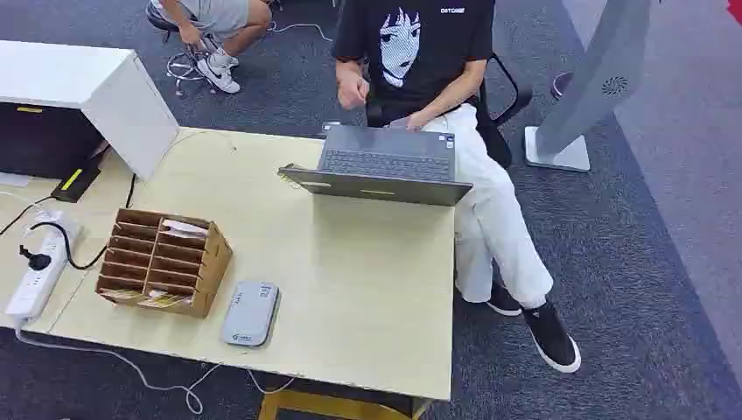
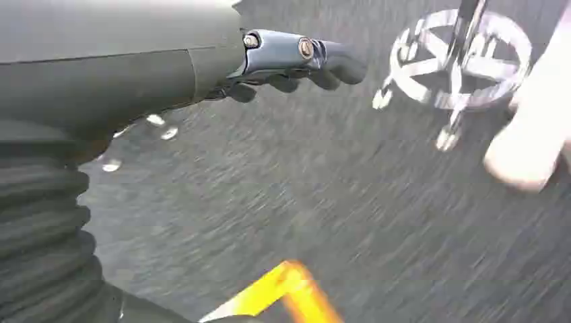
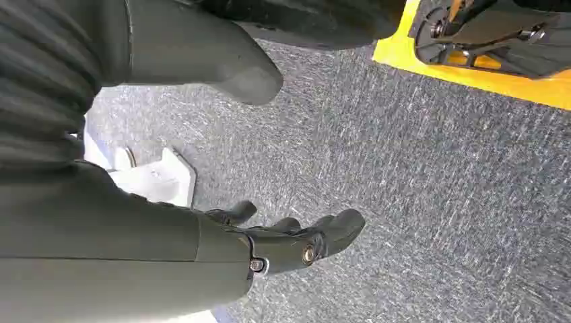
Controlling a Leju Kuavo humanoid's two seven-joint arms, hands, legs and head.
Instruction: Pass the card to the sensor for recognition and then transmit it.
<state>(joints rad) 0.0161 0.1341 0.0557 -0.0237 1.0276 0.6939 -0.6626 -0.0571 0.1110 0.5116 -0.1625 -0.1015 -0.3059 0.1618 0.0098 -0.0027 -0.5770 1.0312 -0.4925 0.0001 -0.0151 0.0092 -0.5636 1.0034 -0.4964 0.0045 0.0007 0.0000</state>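
- A brown cardboard organiser (image 1: 163,261) with two columns of slots stands on the pale wooden table (image 1: 359,280), towards the robot's left; white cards (image 1: 183,227) lie in an upper slot of its right column, and more card edges show in the lowest slots; the other slots look dark, contents unclear
- A grey card reader (image 1: 249,312) lies flat just beside the organiser, apart from it, near the table's front edge
- An open laptop (image 1: 382,164) sits at the far edge before a seated person (image 1: 420,61); a white power strip (image 1: 39,267) lies at the left
- The left hand (image 2: 296,60) hangs over grey carpet, fingers loosely curled, holding nothing
- The right hand (image 3: 289,235) likewise hangs above carpet, fingers slightly bent and apart, holding nothing
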